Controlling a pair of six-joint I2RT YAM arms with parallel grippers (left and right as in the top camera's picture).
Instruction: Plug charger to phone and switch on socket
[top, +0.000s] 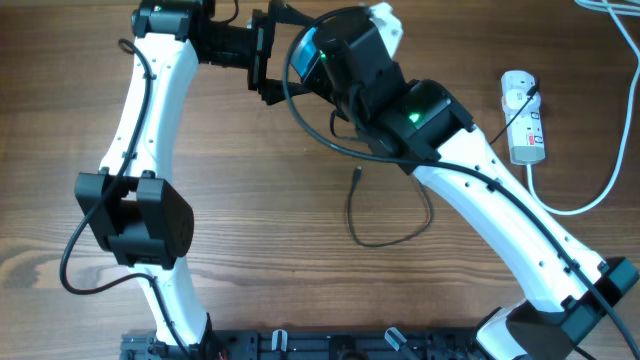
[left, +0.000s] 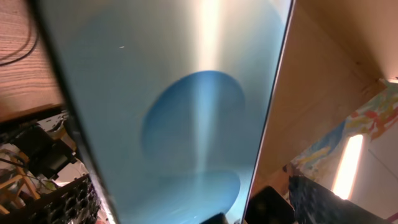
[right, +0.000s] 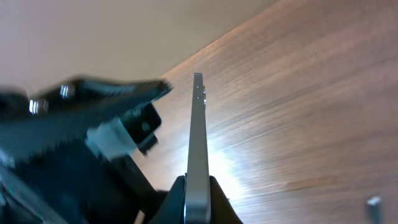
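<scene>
The phone (top: 305, 50), with its cyan screen, is held off the table at the back, standing on edge. My right gripper (right: 198, 202) is shut on its lower end, and the phone (right: 198, 130) shows edge-on there. My left gripper (top: 268, 62) is open just left of the phone, whose screen (left: 186, 93) fills the left wrist view. The charger (top: 385, 238), a thin black cable, lies looped on the table with its connector tip (top: 357, 172) free. The white socket (top: 524, 118) lies at the far right with a plug in it.
The socket's white cord (top: 590, 200) curves along the right edge of the table. My right arm (top: 500, 200) crosses the table diagonally above the charger loop. My left arm (top: 140, 130) stands along the left. A black rail (top: 300, 345) runs along the front edge.
</scene>
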